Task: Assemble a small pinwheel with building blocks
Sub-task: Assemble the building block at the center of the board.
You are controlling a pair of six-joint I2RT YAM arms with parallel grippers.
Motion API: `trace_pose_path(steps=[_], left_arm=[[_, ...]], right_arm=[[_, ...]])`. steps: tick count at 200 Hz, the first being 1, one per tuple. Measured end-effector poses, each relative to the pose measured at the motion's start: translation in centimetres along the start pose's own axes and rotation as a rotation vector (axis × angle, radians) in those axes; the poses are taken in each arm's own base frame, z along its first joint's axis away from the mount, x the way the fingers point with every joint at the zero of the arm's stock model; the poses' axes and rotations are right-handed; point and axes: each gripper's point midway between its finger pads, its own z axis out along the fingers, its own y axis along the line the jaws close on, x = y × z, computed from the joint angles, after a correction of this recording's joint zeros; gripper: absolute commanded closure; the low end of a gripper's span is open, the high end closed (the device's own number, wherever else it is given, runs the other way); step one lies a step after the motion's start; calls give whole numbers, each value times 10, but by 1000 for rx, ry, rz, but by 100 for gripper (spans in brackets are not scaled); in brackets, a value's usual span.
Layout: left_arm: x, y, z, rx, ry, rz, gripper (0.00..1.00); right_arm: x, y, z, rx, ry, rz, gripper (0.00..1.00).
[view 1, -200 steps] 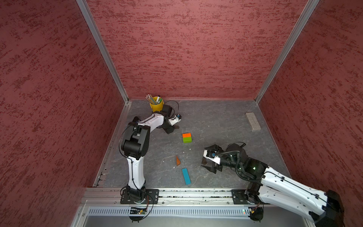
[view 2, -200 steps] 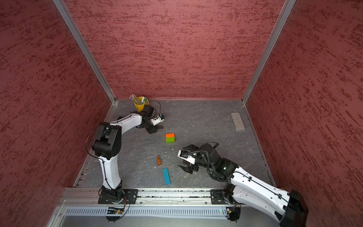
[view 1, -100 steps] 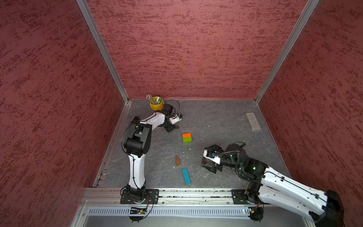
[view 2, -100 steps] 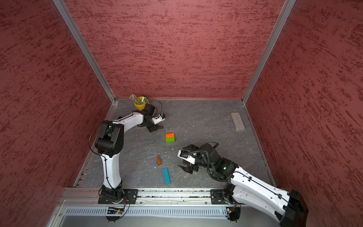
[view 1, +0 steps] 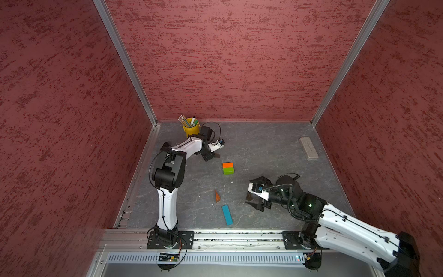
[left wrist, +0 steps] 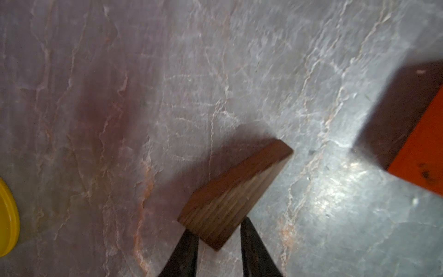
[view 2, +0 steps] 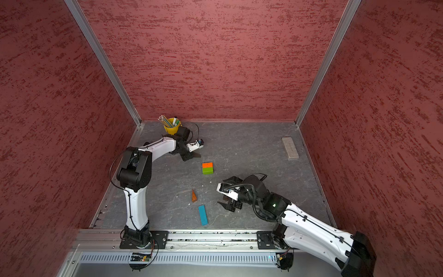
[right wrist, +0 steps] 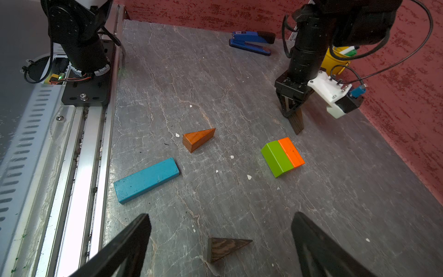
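Okay, both top views: left gripper [view 1: 213,155] low near the yellow cup [view 1: 191,128]; orange block [view 1: 227,165] and green block [view 1: 228,170] touching mid-table; light wedge [view 1: 217,196] and blue bar [view 1: 227,215] apart, nearer the rail [view 1: 215,233]. Left wrist: I read its jaws clamped on the dark wedge [left wrist: 237,191]. Right wrist: right gripper [right wrist: 220,215] with jaws wide apart, 1 striped wedge [right wrist: 225,248] lying on the table [right wrist: 215,84] between them, untouched
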Motion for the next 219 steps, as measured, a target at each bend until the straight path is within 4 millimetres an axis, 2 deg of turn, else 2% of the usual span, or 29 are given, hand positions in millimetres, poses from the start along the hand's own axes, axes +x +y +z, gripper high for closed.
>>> trace_pose_path(steps=[60, 219], left_arm=[[-13, 2, 9, 10, -18, 100, 67], [-30, -20, 8, 58, -51, 327, 64]], right_arm=[[0, 0, 0, 0, 2, 1, 5], [3, 0, 2, -3, 10, 3, 5]])
